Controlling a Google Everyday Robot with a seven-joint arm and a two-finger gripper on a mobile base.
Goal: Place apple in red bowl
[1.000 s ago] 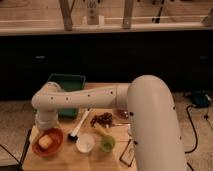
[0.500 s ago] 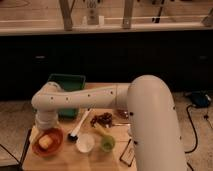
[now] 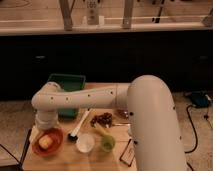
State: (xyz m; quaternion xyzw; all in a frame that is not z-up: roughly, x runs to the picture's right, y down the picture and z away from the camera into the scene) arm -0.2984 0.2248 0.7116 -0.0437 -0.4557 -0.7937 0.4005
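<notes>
The red bowl [image 3: 56, 145] sits at the front left corner of the wooden table. The apple [image 3: 45, 142], small and yellowish-orange, lies inside it. My gripper [image 3: 44, 125] hangs at the end of the white arm [image 3: 85, 99], just above the bowl's back rim and right over the apple. I cannot tell whether it touches the apple.
A white bowl [image 3: 85, 143] and a small green cup [image 3: 106, 144] stand right of the red bowl. A black-headed utensil [image 3: 78, 127], a dark reddish-brown cluster [image 3: 102, 119] and a green tray [image 3: 67, 86] lie behind. A dark flat object [image 3: 127, 153] is at the front right.
</notes>
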